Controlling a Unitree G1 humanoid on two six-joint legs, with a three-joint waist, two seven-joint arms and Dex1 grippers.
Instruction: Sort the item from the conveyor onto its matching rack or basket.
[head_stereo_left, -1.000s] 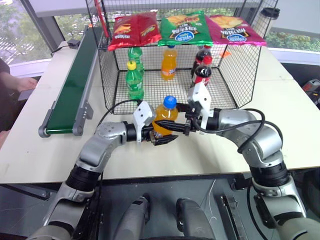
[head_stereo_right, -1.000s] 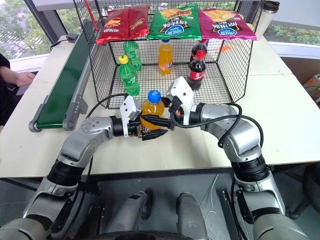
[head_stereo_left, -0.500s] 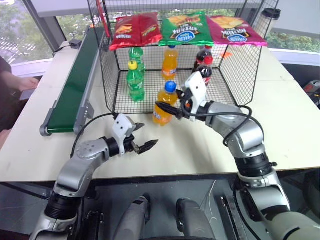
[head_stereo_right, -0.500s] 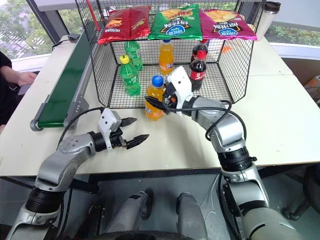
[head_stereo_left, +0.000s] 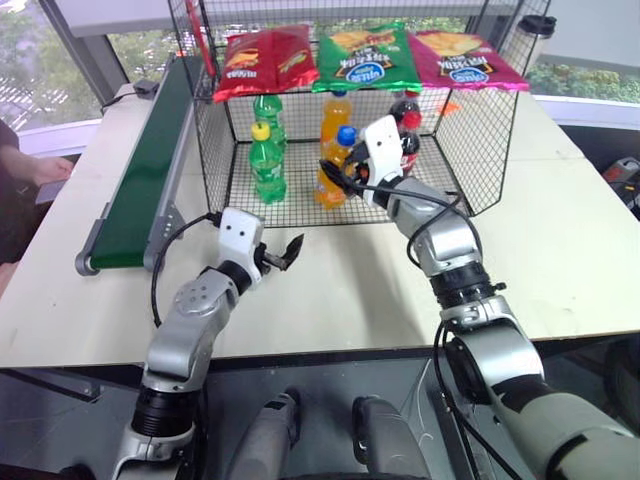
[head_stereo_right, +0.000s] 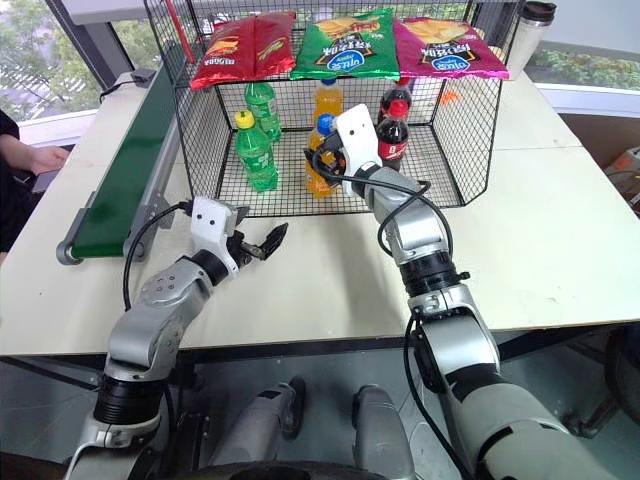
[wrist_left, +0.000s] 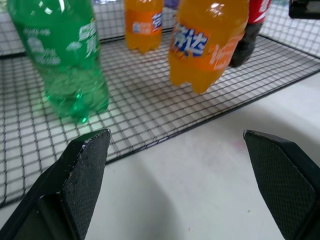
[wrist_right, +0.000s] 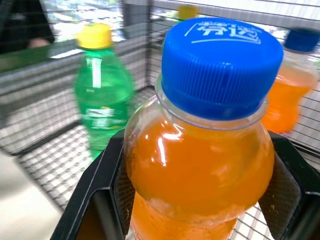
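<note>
White tabletop (head_stereo_left: 560, 250) lies under both my arms. My right gripper (head_stereo_left: 338, 175), clamped on the orange soda bottle (head_stereo_left: 333, 172), has carried it from the table's front into the wire cage (head_stereo_left: 480, 130), just above its floor. My left gripper (head_stereo_left: 283, 252) has let go, pulled back, and hangs wide open.

Bright window daylight; soft shadows; backgrounds blurred.

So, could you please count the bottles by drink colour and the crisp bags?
Green bottles: 2
Orange bottles: 2, one held by the right gripper
Cola bottles: 2
Crisp bags: 3
Total: 9
</note>
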